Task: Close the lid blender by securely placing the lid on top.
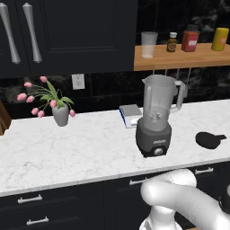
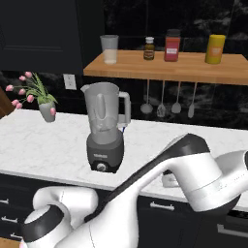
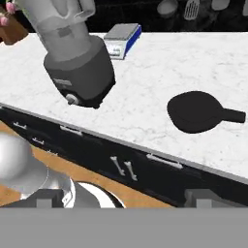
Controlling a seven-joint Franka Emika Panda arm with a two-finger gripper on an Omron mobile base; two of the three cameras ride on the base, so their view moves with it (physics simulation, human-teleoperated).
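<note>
You have the white marble desk (image 1: pixel 67 152) as the biggest thing here, running across under the dark cabinets, w/ a wood shelf (image 2: pixel 164 68) on the wall above it. The arm (image 2: pixel 160 193) is in front of the desk's front edge, well apart from all the task things.

The blender (image 1: pixel 156 117) stands upright near the middle of the desk, closer to the front edge than to the back wall. Its jar is open on top, no lid on it. Just behind it on its left side lies a small blue-and-white box (image 1: pixel 130 115).

The lid (image 1: pixel 210 139) lies flat on the desk toward the right end, near the front edge, well apart from the blender. In the hand view the lid (image 3: pixel 199 112) shows as a black disc w/ its tab pointing away from the blender (image 3: pixel 77 68).

The fingers (image 3: pixel 123 201) are spread wide apart and hold nothing; they hang above the desk edge level, in front of the desk.

My judgement: the step in hand is the approach to the lid, so the task is at its beginning. Next move calls for you to bring the hand over the desk, then down on the lid. It is thin and flat, so prob. the tab or the rim is the best place to pinch.
</note>
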